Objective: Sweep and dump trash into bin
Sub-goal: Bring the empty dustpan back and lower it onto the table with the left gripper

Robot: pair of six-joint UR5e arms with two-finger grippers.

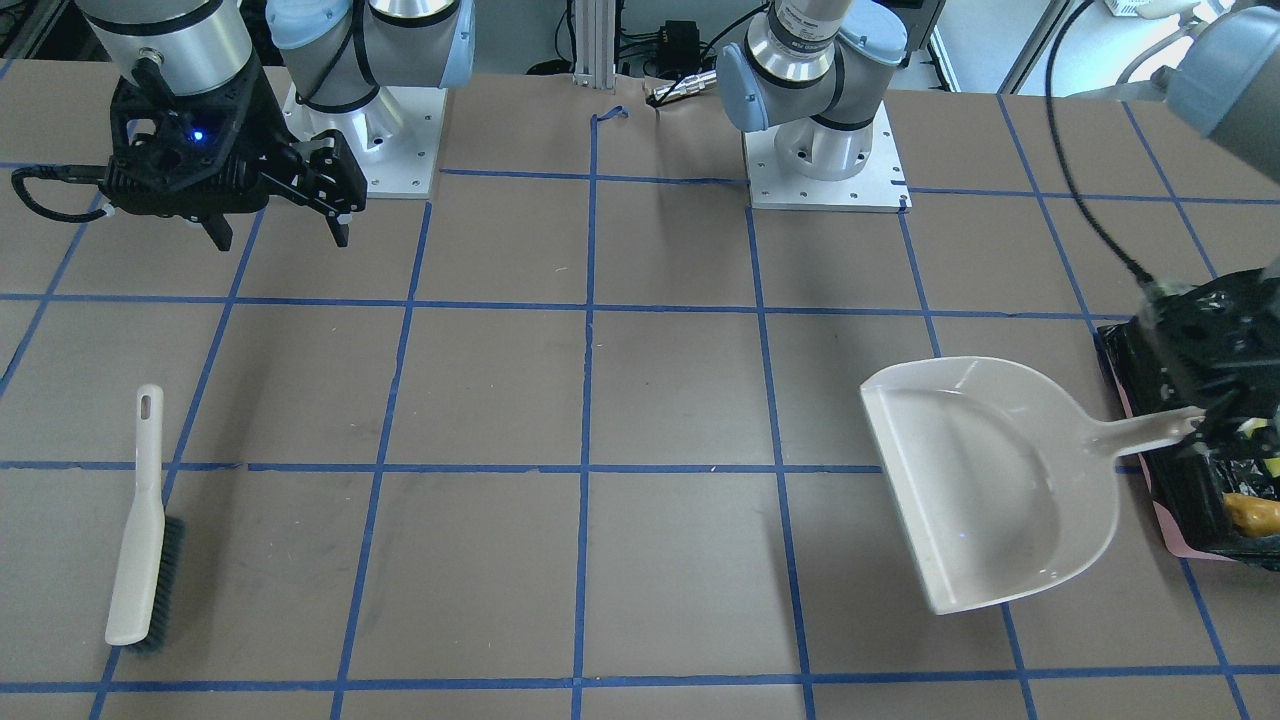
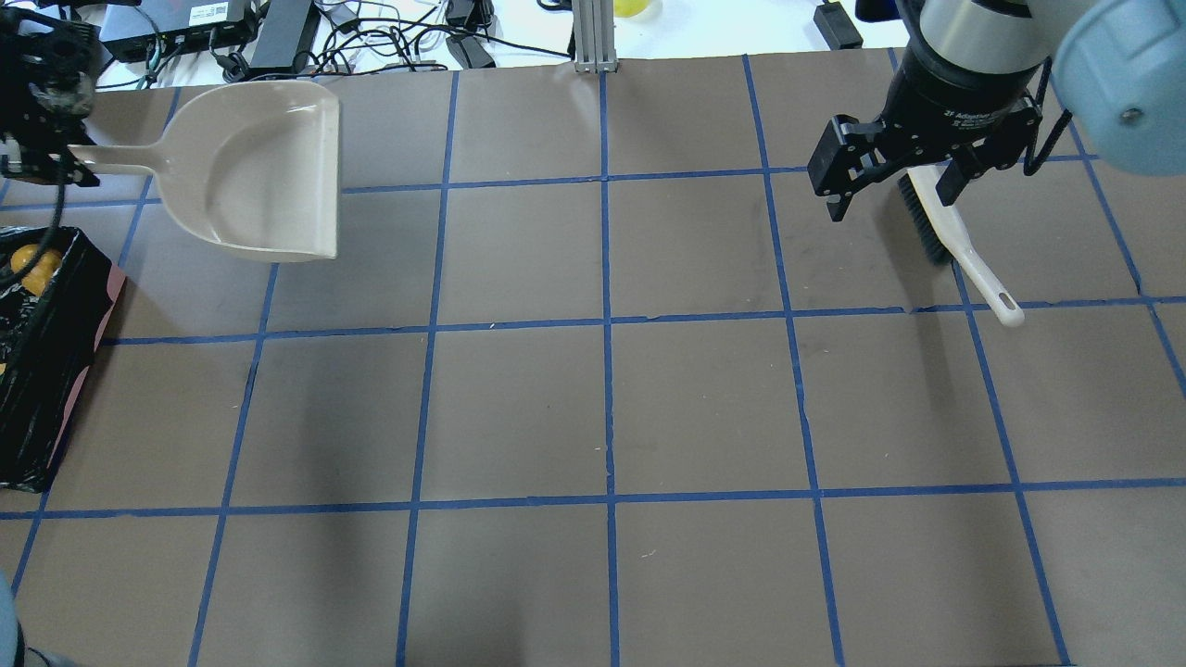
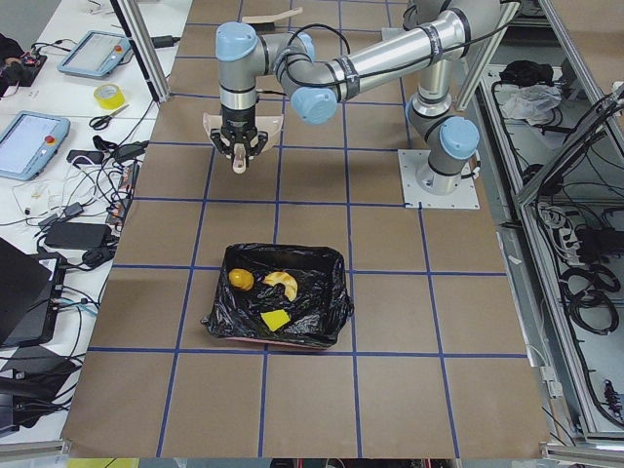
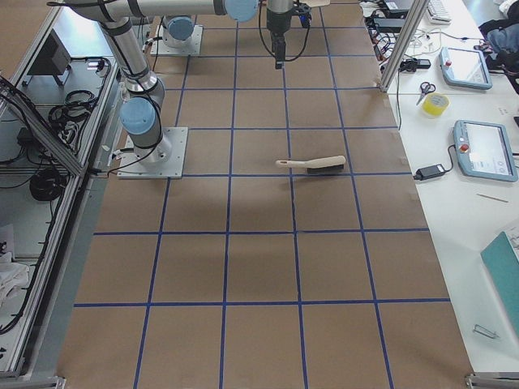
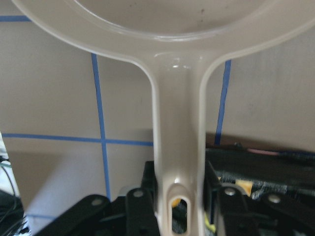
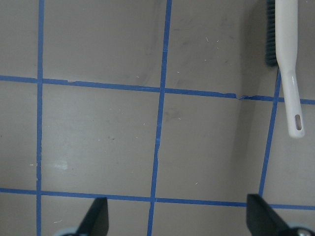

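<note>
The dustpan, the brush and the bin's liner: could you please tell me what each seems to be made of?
Dustpan: probably moulded plastic, beige, smooth and faintly glossy, with soft highlights in its bowl.
Brush: off-white handle that looks like plastic; dark bristles, fibre unclear.
Liner: thin black plastic film, crinkled, with shiny glints.

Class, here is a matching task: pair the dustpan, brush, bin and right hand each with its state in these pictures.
Column one:
1. dustpan
2. brush
3. bin
4. right hand

Column two:
A. open and empty, above the table
B. contains the pastry
C. gripped by its handle in the left hand
D. lying free on the table

Pairs: 1-C, 2-D, 3-B, 4-A
</note>
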